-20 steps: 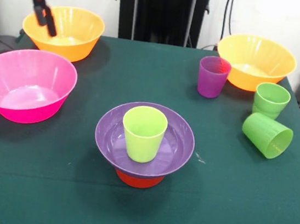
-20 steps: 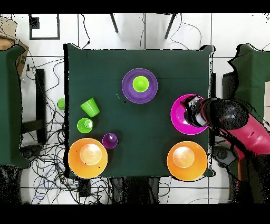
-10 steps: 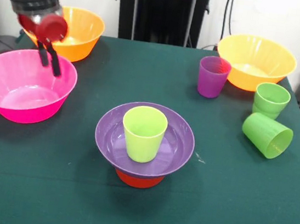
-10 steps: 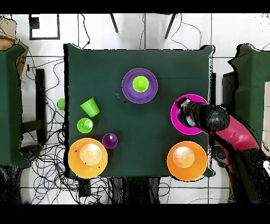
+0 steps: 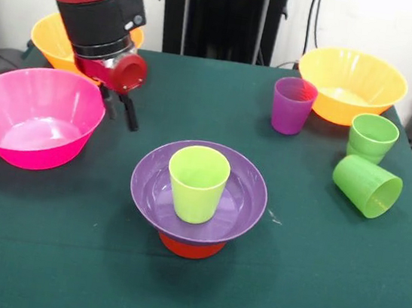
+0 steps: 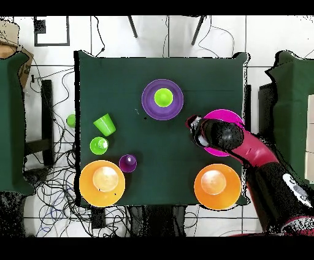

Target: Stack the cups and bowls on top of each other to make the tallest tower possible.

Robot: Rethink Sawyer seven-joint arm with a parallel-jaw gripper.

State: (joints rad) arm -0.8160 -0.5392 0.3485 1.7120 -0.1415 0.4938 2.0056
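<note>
The pincer (image 5: pixel 119 108) hangs empty, fingers parted, just off the pink bowl's (image 5: pixel 32 117) rim. At its five o'clock stands the tower (image 5: pixel 199 191), cup nested in the purple bowl for steadiness. Spare cups (image 5: pixel 366 186) wait at three o'clock across the worktop (image 5: pixel 310 289).

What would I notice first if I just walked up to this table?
Probably the tower in the middle of the green table: a yellow-green cup in a purple bowl on a small orange bowl. Next, the red and black arm, its end effector hanging beside the big pink bowl at the front view's left.
</note>
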